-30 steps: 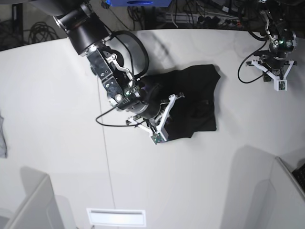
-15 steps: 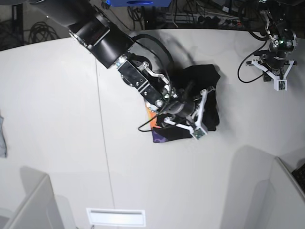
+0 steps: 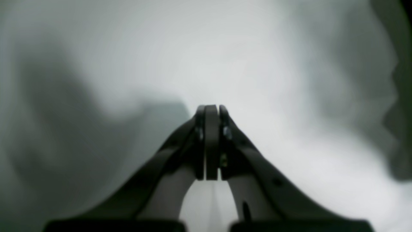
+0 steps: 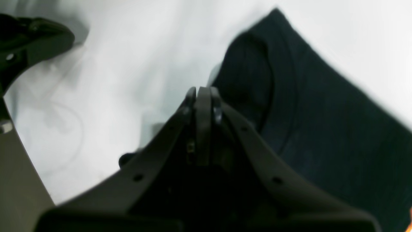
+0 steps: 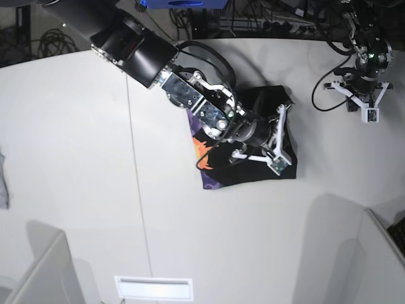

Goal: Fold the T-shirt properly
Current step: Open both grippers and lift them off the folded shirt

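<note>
The black T-shirt [image 5: 262, 100] lies bunched at the table's middle right. Its left part is turned over, showing the orange and purple print [image 5: 206, 159]. My right gripper [image 5: 261, 142] hangs over the shirt's middle and is shut on nothing. In the right wrist view the shut right gripper [image 4: 202, 91] stands just left of the T-shirt [image 4: 322, 129], whose ribbed collar curves beside the tips. My left gripper [image 5: 363, 95] hovers at the far right, away from the shirt. It is shut on nothing, and the left gripper [image 3: 210, 108] shows only blurred white table beyond it.
A small grey cloth scrap [image 5: 3, 185] lies at the table's left edge. Cables run along the back edge, and one loops on the table [image 5: 318, 96] beside the left arm. Grey panels stand at the front left [image 5: 44, 272] and front right [image 5: 373, 253].
The right arm swept rightward across the shirt. The print came into view. The left arm barely moved.
</note>
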Action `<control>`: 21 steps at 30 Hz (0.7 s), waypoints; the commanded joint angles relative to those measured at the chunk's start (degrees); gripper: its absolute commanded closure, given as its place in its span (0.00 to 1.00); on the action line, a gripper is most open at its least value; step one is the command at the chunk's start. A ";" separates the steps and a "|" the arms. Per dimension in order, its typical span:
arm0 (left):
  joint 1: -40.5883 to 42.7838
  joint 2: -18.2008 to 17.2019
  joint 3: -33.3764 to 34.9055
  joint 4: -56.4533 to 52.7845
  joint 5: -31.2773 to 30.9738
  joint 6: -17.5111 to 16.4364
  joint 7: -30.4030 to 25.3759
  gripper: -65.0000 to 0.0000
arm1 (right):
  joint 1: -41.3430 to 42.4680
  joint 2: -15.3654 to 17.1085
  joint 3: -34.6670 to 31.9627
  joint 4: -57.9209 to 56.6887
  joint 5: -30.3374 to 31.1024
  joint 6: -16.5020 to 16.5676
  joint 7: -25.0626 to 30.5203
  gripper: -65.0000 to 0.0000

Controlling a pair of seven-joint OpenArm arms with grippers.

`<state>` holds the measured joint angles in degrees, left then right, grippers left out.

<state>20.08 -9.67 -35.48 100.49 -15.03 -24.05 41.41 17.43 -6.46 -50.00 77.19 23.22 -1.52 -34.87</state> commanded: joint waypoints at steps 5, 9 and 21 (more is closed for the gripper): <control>1.24 -0.04 -1.92 5.58 -17.54 -6.85 -1.19 1.00 | -4.82 2.11 10.48 6.11 -0.23 -0.02 1.25 1.00; 0.89 -0.13 0.54 5.23 -25.54 -6.85 -1.19 1.00 | -7.72 7.91 13.38 8.75 -0.23 -0.02 1.51 1.00; -5.09 1.80 6.78 -5.06 -27.22 -6.85 -1.28 0.13 | -22.13 15.21 26.13 18.68 -0.23 -0.02 5.64 1.00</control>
<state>15.29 -7.25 -28.38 94.52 -41.01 -30.39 41.39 -5.41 8.56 -24.27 94.63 22.72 -1.67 -30.33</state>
